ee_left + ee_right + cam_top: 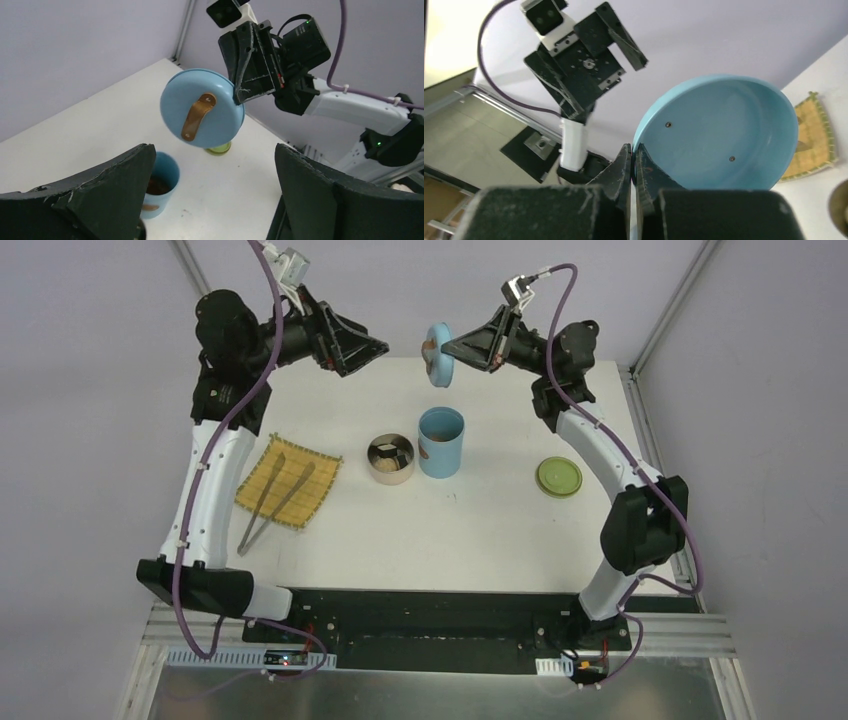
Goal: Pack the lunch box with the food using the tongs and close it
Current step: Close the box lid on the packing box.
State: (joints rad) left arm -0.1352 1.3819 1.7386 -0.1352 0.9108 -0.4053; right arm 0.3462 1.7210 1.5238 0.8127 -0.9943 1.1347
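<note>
Above the far table edge: my right claw is pinching the blue lid by its rim, jaws tight, lid tilting on edge in the air.
Left claw: I am holding it spread wide, gripping nothing, facing that lid.
Blue cylinder: standing uncovered just beside the steel bowl, brown food showing inside.
Tongs: lying across the mat.

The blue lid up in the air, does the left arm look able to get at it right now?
Probably yes. The right gripper pinches the blue lid by its rim, its brown handle facing the open left gripper, and nothing shows between them.
</note>
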